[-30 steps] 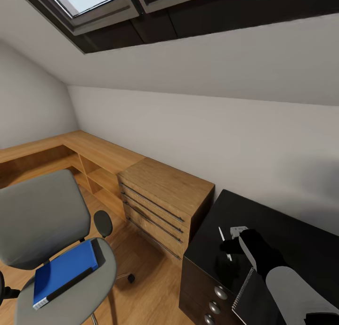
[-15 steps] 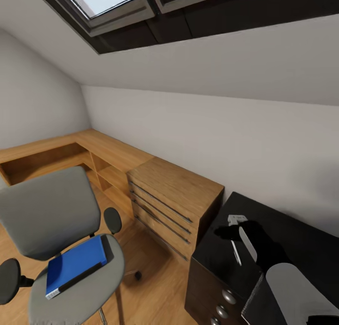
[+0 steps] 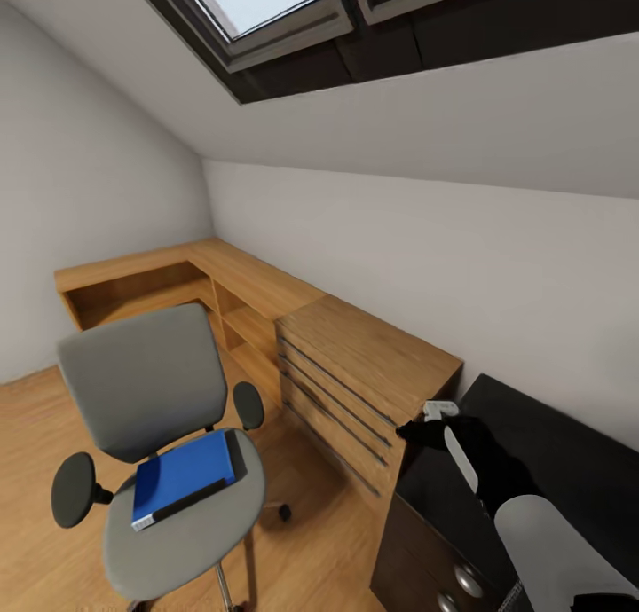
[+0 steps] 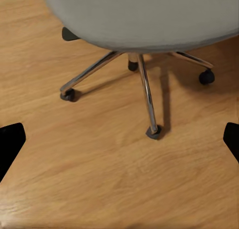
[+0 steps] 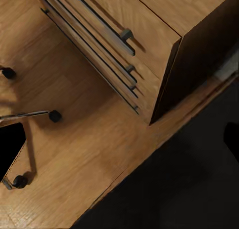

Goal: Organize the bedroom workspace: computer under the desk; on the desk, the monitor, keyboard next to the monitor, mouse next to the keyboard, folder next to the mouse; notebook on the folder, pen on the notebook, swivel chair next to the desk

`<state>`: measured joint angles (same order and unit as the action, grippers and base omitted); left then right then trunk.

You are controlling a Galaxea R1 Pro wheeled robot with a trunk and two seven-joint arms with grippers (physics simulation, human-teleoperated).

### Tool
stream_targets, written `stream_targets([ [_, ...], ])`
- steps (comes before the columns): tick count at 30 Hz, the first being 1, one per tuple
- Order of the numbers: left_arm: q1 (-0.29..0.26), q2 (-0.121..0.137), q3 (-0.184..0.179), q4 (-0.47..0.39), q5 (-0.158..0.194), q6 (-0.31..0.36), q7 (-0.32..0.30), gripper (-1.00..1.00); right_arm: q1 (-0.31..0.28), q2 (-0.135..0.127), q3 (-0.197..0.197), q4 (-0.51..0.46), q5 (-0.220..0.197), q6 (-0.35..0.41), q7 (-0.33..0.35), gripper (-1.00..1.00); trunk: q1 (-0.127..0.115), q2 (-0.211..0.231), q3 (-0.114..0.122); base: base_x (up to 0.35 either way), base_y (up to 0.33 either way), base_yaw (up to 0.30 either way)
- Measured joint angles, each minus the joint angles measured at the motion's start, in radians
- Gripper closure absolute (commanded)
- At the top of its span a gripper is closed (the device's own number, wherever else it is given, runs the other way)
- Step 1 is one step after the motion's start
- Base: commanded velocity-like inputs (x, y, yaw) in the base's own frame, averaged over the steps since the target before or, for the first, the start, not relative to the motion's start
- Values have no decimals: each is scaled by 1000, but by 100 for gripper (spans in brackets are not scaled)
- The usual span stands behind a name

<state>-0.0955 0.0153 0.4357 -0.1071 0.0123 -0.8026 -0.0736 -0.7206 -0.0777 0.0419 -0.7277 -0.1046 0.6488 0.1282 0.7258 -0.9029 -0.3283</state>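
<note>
Here, the swivel chair stood on the wooden floor, well left of the right claw. The folder lay flat on its grey seat, with no arm touching it. In the left wrist view, the left claw hung over bare floor just short of the chair's chrome base, its two dark fingertips spread wide at the picture's edges and holding nothing. The light wooden drawer unit stood between chair and surface. The right claw hovered above the black surface's near corner, beside a small white object, its fingertips spread wide. The right wrist view showed two dark fingertips over floor, drawer unit and dark surface edge.
</note>
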Motion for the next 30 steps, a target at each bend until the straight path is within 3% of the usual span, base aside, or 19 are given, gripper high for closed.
stream_targets([
  [8,0,0,0,0,0,0,0,-100,0,23,0,41,-2,-97,-1,-100,0,0,0,0,0,279],
  [15,0,1,0,0,0,0,1,-100,6,67,1,61,-2,-187,-2,-100,0,0,0,0,0,279],
  [20,0,2,0,0,0,1,0,-100,18,84,3,82,0,-247,-3,-100,0,0,0,0,0,279],
  [30,0,4,0,0,0,1,0,-100,27,116,4,150,-1,-433,-5,-100,0,0,0,0,0,278],
])
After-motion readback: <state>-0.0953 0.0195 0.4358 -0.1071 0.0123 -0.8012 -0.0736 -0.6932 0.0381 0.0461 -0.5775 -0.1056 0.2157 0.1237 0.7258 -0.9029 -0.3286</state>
